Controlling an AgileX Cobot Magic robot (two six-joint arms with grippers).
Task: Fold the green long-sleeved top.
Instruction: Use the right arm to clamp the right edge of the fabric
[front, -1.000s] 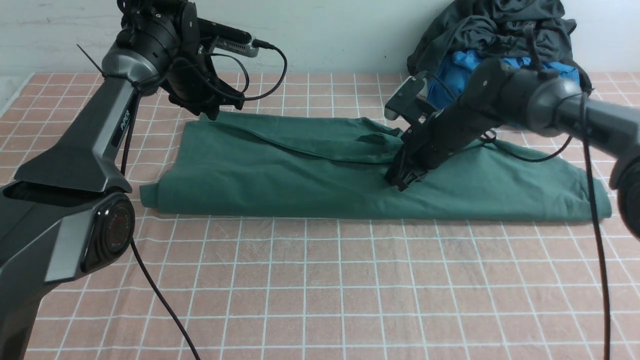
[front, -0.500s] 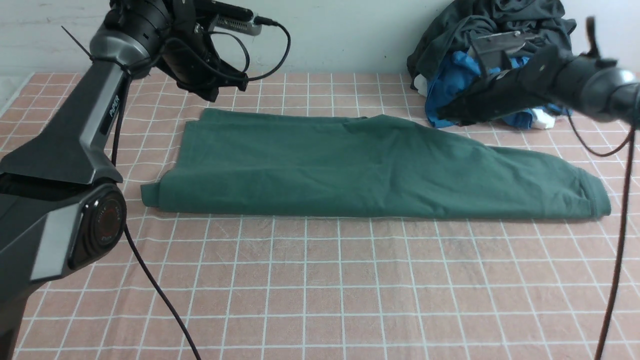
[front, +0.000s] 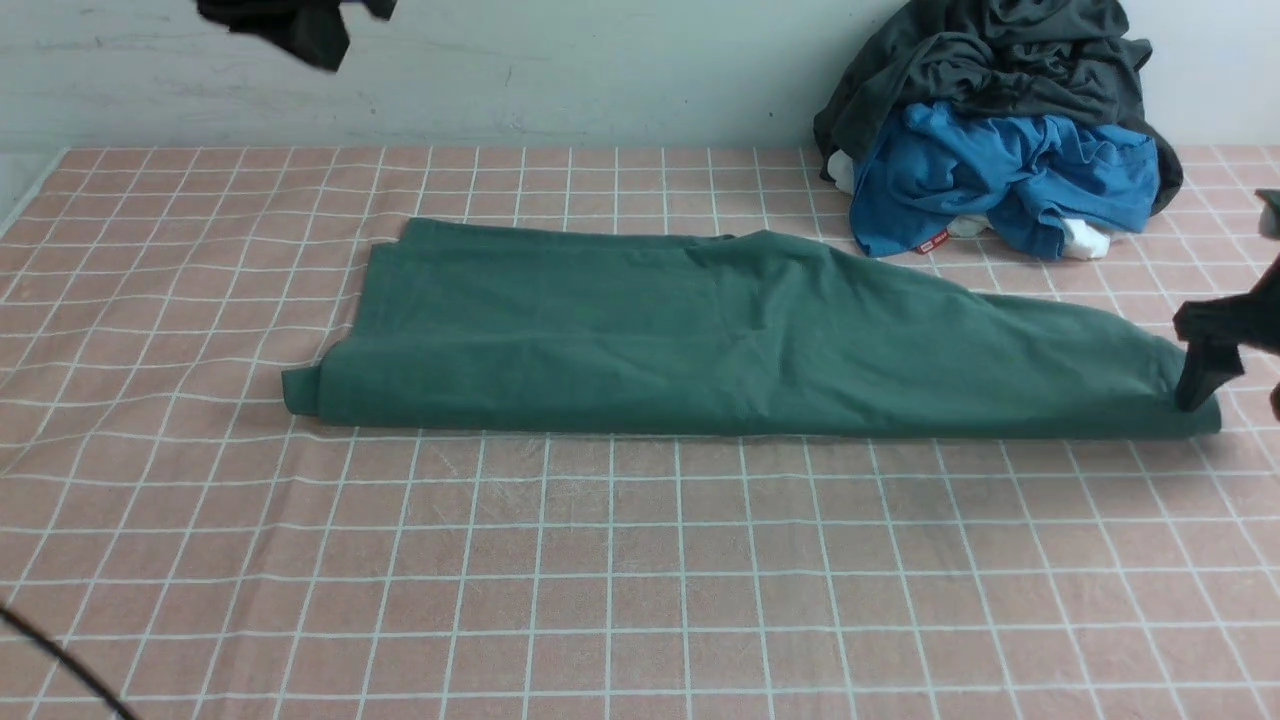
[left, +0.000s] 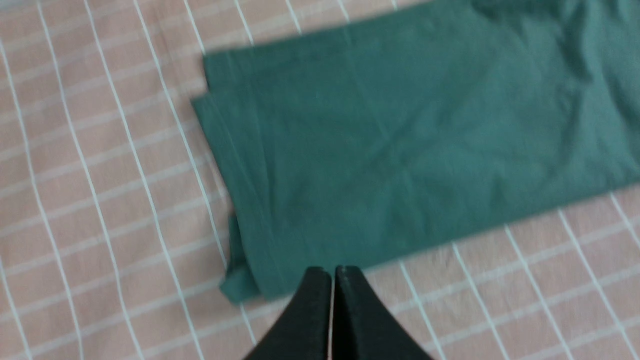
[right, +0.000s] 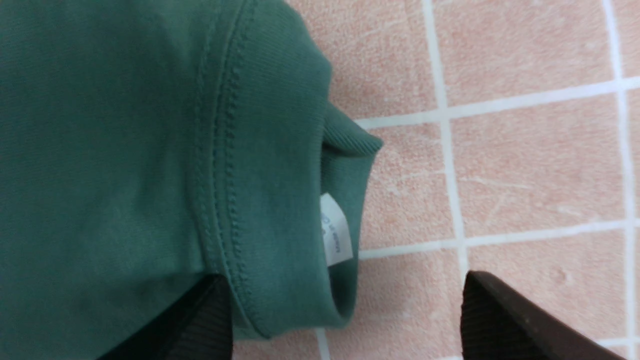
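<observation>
Though unseen from the front, white tag (right: 336, 227) inside green top (right: 100, 150).

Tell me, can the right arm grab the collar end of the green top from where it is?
Probably yes: the right gripper is open and seems to straddle the collar edge of the green top by the white tag, with nothing between them.

Bright, even, diffuse light. Faint soft shadow along near edge of green long-sleeved top (front: 700, 340). Front view sharp. Left wrist view motion-blurred throughout. Right wrist view crisp, stitching (right: 220, 165) resolved.
</observation>
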